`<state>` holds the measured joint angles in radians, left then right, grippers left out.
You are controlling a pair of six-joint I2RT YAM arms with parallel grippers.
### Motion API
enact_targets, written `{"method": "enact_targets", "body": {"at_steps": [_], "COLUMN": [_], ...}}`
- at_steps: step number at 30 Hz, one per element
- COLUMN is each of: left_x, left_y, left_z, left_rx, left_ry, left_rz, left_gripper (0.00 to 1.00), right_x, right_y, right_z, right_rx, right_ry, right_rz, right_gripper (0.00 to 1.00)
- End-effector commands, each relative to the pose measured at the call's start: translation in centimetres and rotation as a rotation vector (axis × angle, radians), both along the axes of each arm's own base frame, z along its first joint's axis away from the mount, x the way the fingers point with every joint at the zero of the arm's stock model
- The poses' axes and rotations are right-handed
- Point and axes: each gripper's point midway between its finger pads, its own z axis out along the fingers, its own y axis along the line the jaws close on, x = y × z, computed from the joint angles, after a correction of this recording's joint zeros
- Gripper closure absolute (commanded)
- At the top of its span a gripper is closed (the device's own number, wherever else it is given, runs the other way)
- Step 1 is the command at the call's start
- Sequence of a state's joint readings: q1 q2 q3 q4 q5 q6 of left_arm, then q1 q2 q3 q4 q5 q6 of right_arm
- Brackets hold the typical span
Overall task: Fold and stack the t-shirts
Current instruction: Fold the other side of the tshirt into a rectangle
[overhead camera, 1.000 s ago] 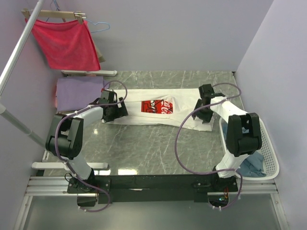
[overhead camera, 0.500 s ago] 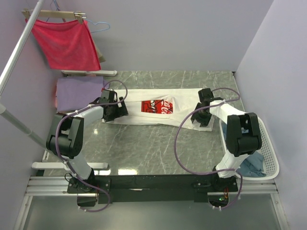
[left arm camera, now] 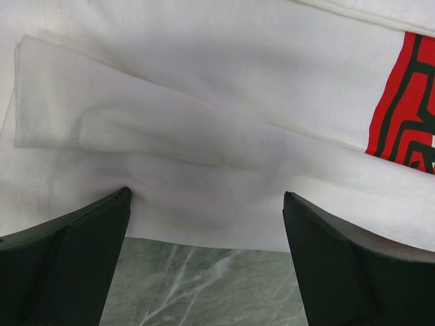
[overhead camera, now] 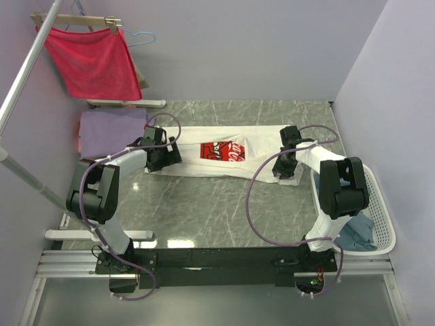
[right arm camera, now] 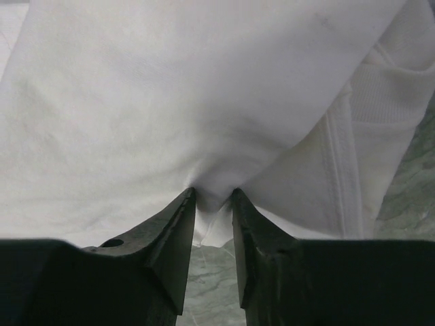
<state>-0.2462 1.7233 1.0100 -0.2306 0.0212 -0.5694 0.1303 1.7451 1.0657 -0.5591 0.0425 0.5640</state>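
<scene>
Table: grey marble, with the white t-shirt laid flat across it, red print up.
Left gripper: spread wide over the shirt's near edge at its left end; nothing is gripped.
Right gripper: pinched on a fold of the shirt's right end.
Lavender t-shirt: laid at the far left corner.

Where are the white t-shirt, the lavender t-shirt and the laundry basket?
white t-shirt (overhead camera: 258,142), top view, plain cloth right of the red print
lavender t-shirt (overhead camera: 112,132), top view, its middle
laundry basket (overhead camera: 386,214), top view, its right wall
</scene>
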Motion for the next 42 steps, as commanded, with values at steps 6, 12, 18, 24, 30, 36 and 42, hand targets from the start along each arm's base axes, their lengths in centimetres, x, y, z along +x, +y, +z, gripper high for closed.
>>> {"method": "enact_targets", "body": {"at_steps": [6, 12, 18, 24, 30, 36, 42], "left_x": [0.9, 1.0, 1.0, 1.0, 1.1, 1.2, 1.2], "left_y": [-0.4, -0.7, -0.6, -0.6, -0.6, -0.8, -0.7], "left_z": [0.5, 0.3, 0.2, 0.2, 0.1, -0.1, -0.4], "left_rx": [0.003, -0.008, -0.006, -0.004, -0.003, -0.005, -0.004], "left_ry": [-0.021, -0.015, -0.014, -0.012, -0.011, -0.004, 0.002], "left_rz": [-0.011, -0.020, -0.021, -0.020, -0.021, -0.024, -0.024], "left_gripper": [0.00, 0.01, 0.01, 0.01, 0.01, 0.00, 0.01], "right_x": [0.8, 0.4, 0.6, 1.2, 1.3, 1.7, 2.0], "right_y": [-0.8, -1.0, -1.2, -1.6, -1.8, -1.9, -1.7], "right_z": [0.4, 0.6, 0.5, 0.4, 0.5, 0.9, 0.6], "right_rx": [-0.029, -0.048, -0.057, -0.079, -0.099, -0.108, -0.099], "right_ry": [-0.031, -0.029, -0.033, -0.036, -0.035, -0.047, -0.043], "right_rz": [-0.008, -0.011, -0.009, -0.006, -0.003, 0.006, 0.014], "right_gripper": [0.62, 0.57, 0.59, 0.64, 0.65, 0.66, 0.79]}}
